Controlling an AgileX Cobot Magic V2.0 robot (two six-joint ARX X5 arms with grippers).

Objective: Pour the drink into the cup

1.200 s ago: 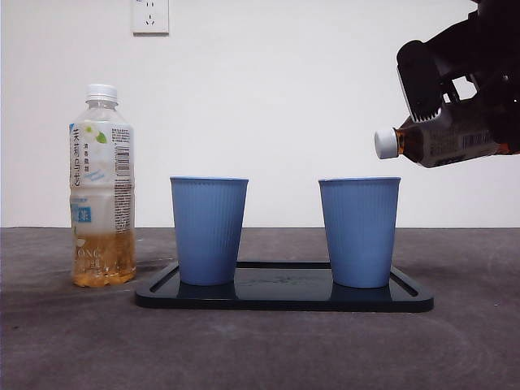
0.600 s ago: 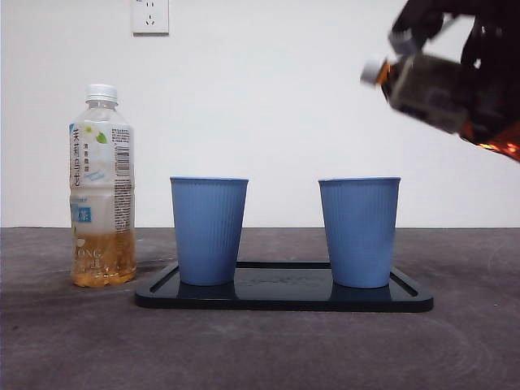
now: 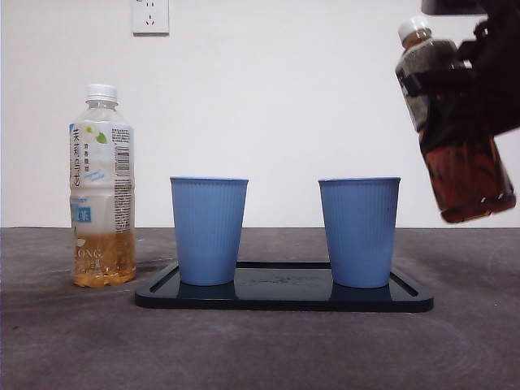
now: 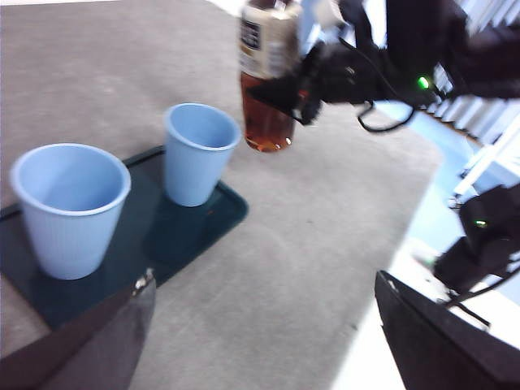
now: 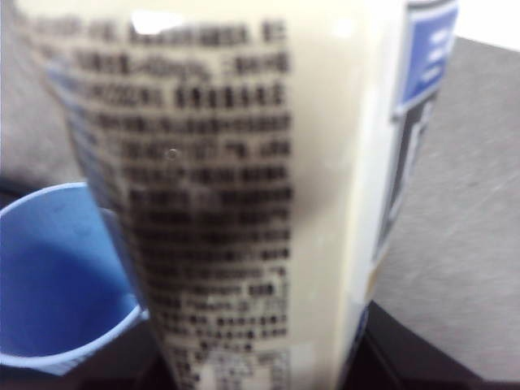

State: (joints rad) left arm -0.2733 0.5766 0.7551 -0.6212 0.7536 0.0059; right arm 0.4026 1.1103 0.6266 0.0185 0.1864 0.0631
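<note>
Front view: the right gripper [image 3: 487, 81] clamps its fingers on the brown tea bottle [image 3: 457, 138], nearly upright, capped, above the counter [image 3: 260, 349] beside the right-hand blue cup [image 3: 359, 231]. Label print is unreadably blurred. Left gripper [image 4: 260, 341] hangs wide open.

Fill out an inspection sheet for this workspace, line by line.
Surface: grey table, dry as far as visible.
Job's things: dark tea bottle, capped, near upright, held in the air beside the right blue cup; left blue cup; both cups upright on the black tray.
Clutter: second tea bottle, capped, upright, off the tray.
Grippers: right hand shut on the dark tea bottle; left hand open, holding nothing.
Cables: black cable on the right arm.
Surroundings: white wall, wall socket.
</note>
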